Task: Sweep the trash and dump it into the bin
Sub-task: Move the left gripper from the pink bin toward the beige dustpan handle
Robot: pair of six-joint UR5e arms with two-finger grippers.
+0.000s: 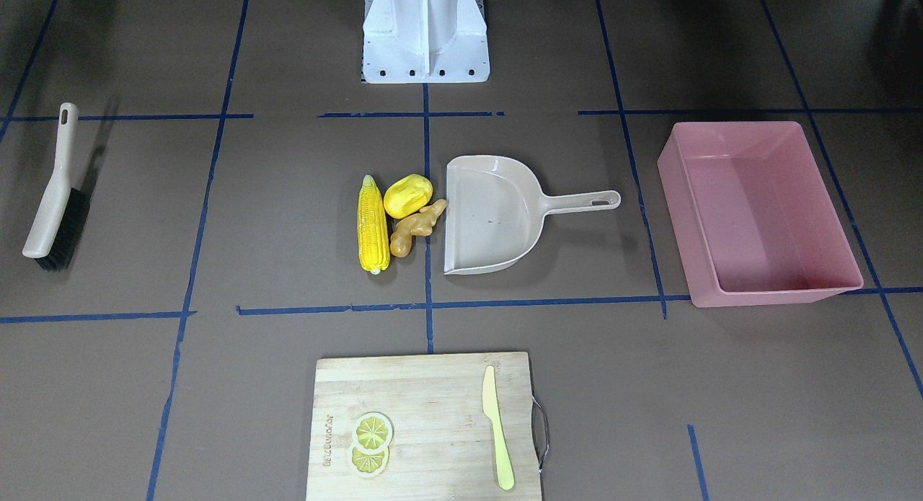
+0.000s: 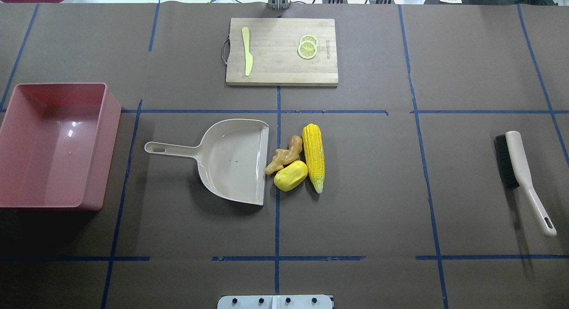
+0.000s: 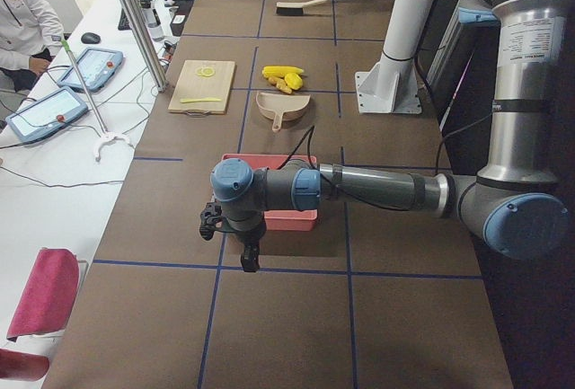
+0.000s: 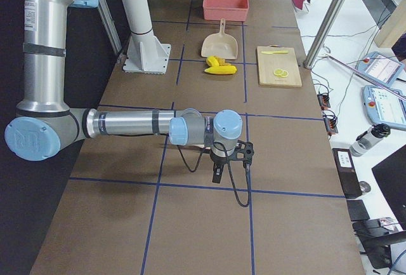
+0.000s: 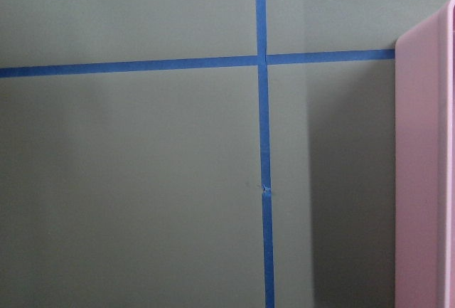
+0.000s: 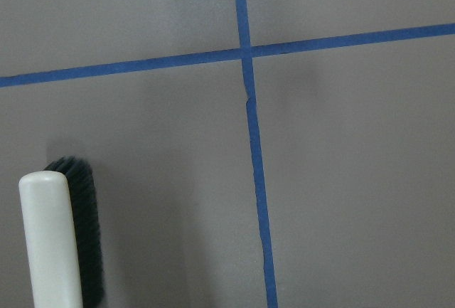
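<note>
The trash lies mid-table in a tight cluster: a yellow corn cob (image 2: 313,157), a rounded yellow lumpy piece (image 2: 290,175) and a tan ginger root (image 2: 284,155). It sits at the open mouth of a beige dustpan (image 2: 231,160). The pink bin (image 2: 113,144) stands empty at the table's left end. In the exterior left view my left gripper (image 3: 250,261) hangs just beyond the bin's outer end. A beige brush (image 2: 520,166) lies at the right end, and my right gripper (image 4: 216,174) hovers beyond it. I cannot tell whether either gripper is open or shut.
A wooden cutting board (image 2: 281,51) with a pale knife (image 2: 247,51) and lemon slices (image 2: 307,47) lies at the far edge. The robot's white base (image 1: 425,32) stands at the near edge. A person sits at a side bench (image 3: 22,21).
</note>
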